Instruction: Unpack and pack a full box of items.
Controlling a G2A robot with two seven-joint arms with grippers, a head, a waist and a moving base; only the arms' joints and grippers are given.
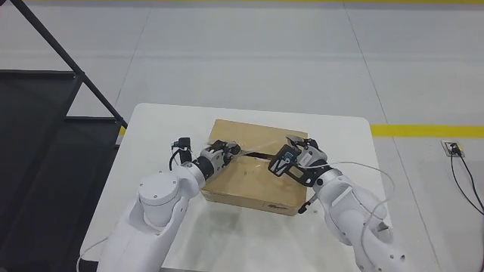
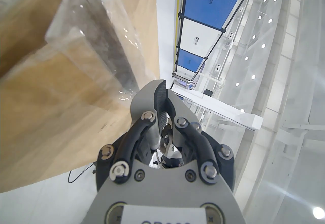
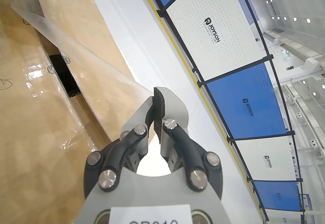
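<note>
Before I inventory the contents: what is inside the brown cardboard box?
In the brown cardboard box, only something black shows between its flaps, under the clear tape strip. The flaps hide any other contents.

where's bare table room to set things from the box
Bare table lies either side of the box: one patch between it and the left edge, another toward the right edge. Crowded over the box top, where the left gripper and right gripper pinch the tape.
</note>
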